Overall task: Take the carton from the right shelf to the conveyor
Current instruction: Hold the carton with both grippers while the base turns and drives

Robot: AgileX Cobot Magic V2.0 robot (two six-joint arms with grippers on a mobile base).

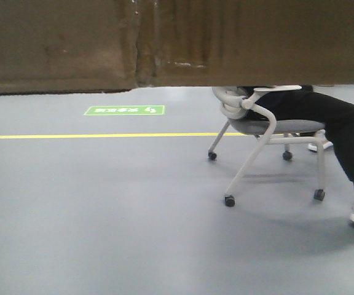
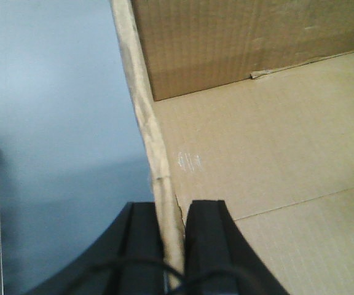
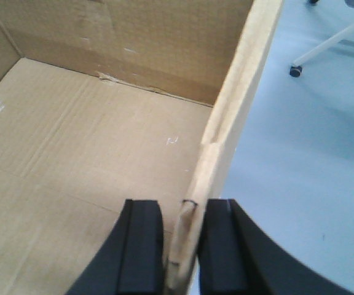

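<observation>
Here's the large plain brown corrugated cardboard carton (image 1: pixel 54 43), up in the air over the smooth grey floor (image 1: pixel 103 209), its underside filling the top of the front view. No shelf or conveyor is in sight. The left gripper (image 2: pixel 174 212) is clamped on the rim of the carton's left wall (image 2: pixel 141 117), one black finger inside and one outside. The right gripper (image 3: pixel 182 212) pinches the opposite wall (image 3: pixel 241 86) the same way. The box is open and empty inside, so it looks light, but those single walls are soft, and the right one is creased at the pinch. Opposite rims look the fair hold, both arms moving as one. As for writing, the green floor sign (image 1: pixel 124 110) is too small to read, and the carton shows none.
</observation>
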